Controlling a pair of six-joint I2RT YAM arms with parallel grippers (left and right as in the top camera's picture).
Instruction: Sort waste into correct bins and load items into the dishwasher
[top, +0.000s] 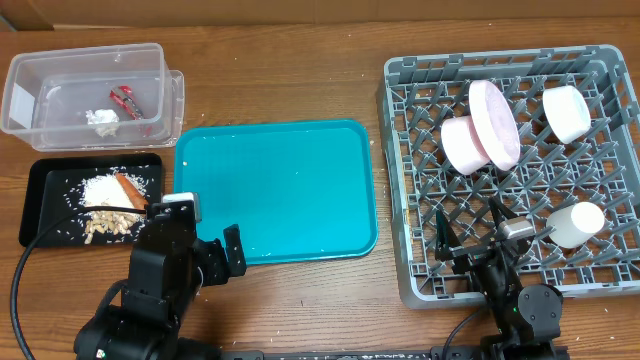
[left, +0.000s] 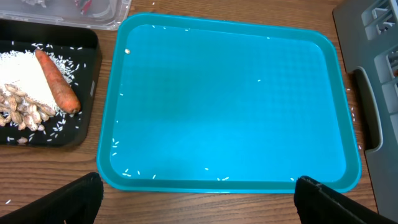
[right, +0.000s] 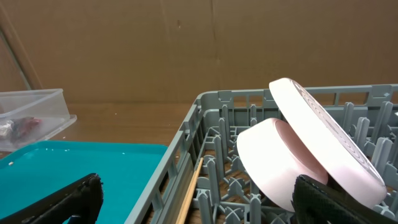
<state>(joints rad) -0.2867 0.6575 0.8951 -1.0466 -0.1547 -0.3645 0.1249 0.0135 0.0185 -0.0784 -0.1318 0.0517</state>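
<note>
**Item:** plate, round, white-pink. It stands on edge, tilted, between the pegs in the far half of the grey dish rack. We judge it stiff, smooth and breakable; take it by the upper rim, one finger on each face.

**With it:**
- The pink bowl leans against the plate's tray-side face, touching it (light, hard, best pinched over its wall).
- The white bowl stands apart toward the far right corner.
- The small cup appears to lie on its side nearer the front.
- The chopsticks, thin and apt to roll, lie along the rack's left wall. We cannot tell whether one stick or two shows.

**Waste:**
- The red wrapper and paper wad sit in the clear tub.
- The rice, carrot and peanut shells sit in the black tray.
- Stray grains speckle the teal tray; we judge them too small to pinch reliably.

**Left gripper**: fingers wide apart, empty, over the teal tray's near edge.

**Right gripper**: fingers spread, empty, low over the rack's near part.

**Hidden:** in the overhead view the right arm covers part of the rack's near floor.
</note>
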